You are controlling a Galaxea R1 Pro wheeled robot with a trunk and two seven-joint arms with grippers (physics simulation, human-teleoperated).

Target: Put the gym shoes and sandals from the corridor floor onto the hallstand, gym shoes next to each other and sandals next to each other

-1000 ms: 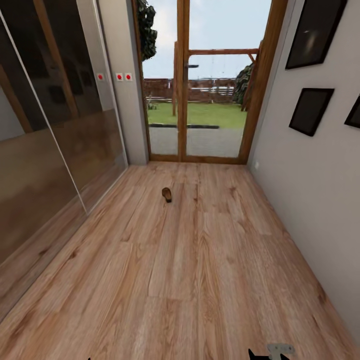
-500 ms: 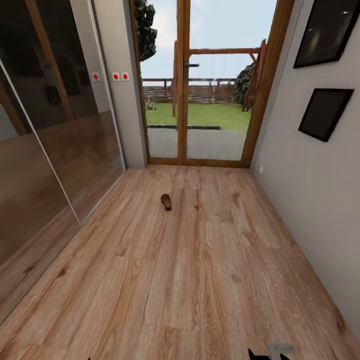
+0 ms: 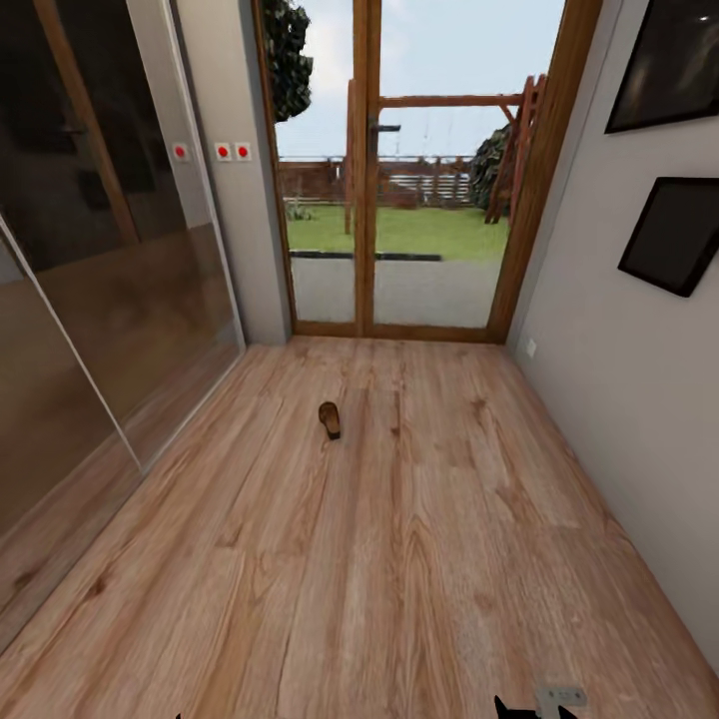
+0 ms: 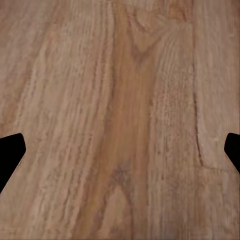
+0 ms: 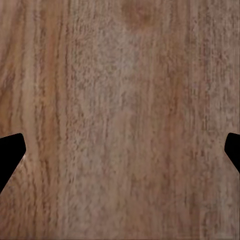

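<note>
One sandal (image 3: pixel 330 419) is seen on the floor (image 3: pixel 399 559), well short of the glass door (image 3: pixel 399 200). Both grippers (image 4: pixel 120 150) (image 5: pixel 120 150) are spread, empty. Approached carelessly, it could be nudged away.

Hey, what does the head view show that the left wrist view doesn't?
Head view alone: a brown sandal lying on the planks, the glass door to the garden, the mirrored wardrobe and dark wall frames.

Left wrist view alone: the left end effector, fingers wide apart, empty.

Both: the wood-grain corridor floor.
</note>
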